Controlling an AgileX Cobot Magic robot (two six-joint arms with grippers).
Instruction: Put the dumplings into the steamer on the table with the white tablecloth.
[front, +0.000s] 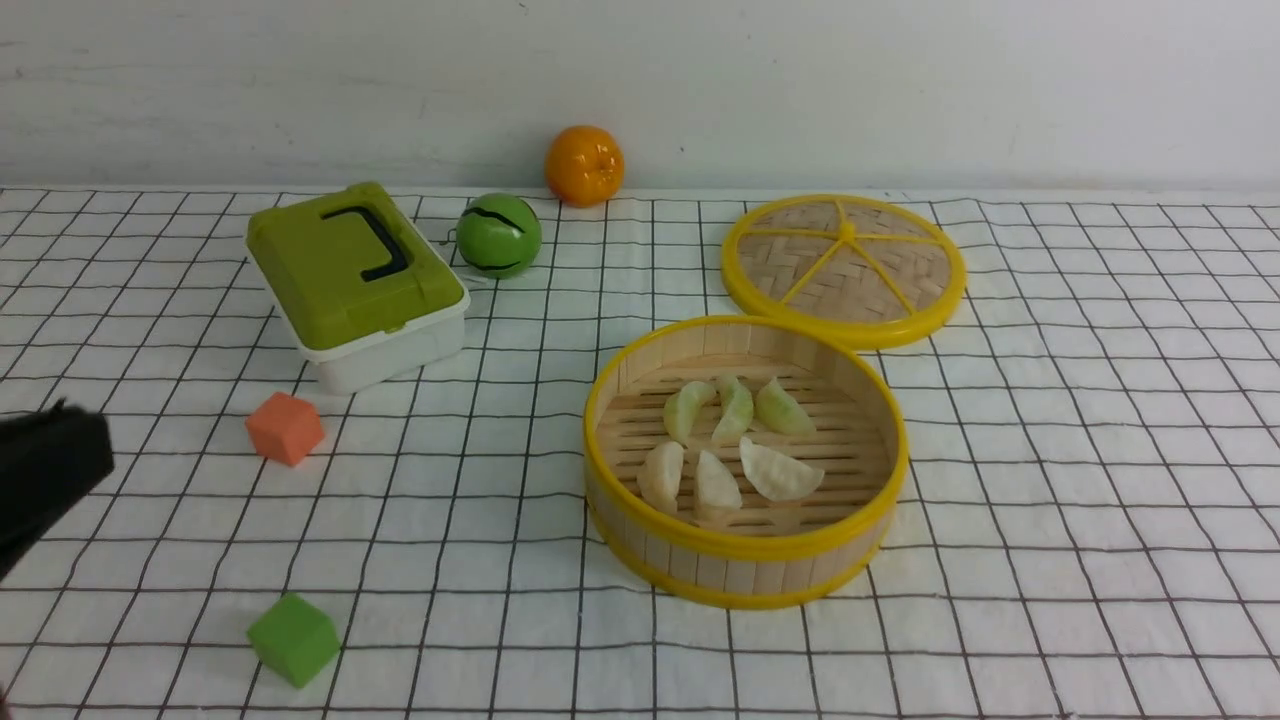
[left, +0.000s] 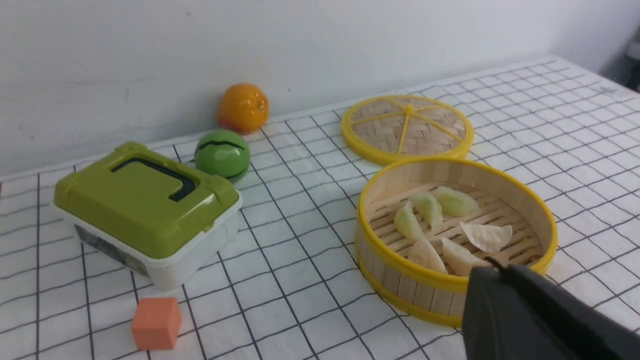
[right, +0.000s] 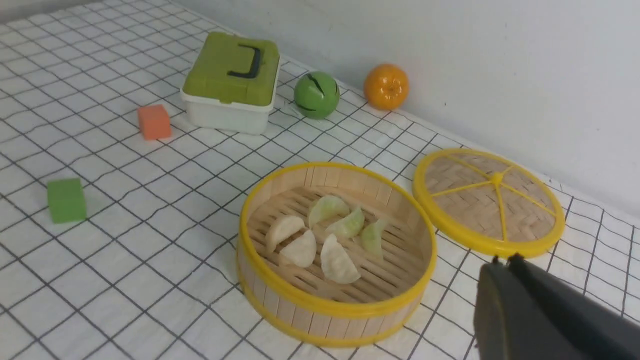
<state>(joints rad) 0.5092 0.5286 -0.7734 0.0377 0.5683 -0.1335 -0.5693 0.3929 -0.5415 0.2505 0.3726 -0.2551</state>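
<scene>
Above the desk (front: 1100, 560), nearest the robot, both grippers, left gripper (left: 492, 267) and right gripper (right: 505, 262), are closed and hold nothing. Beyond them, on the white tablecloth (front: 480, 520), six dumplings (front: 735, 445) lie inside the steamer (front: 745, 575). Farther back lies the woven lid (front: 845, 268).

I find no readable text, label, brand, number or sign anywhere on my three feeds — nothing legible at all. The green-lidded box (front: 357, 285) carries only a plain black handle on its lid, and in the left wrist view a dark patch on its white side is too blurred for me to read. The green ball (front: 499, 235) bears black wavy lines — a pattern, not lettering. The white tablecloth (front: 1080, 480) shows only its black grid.
</scene>
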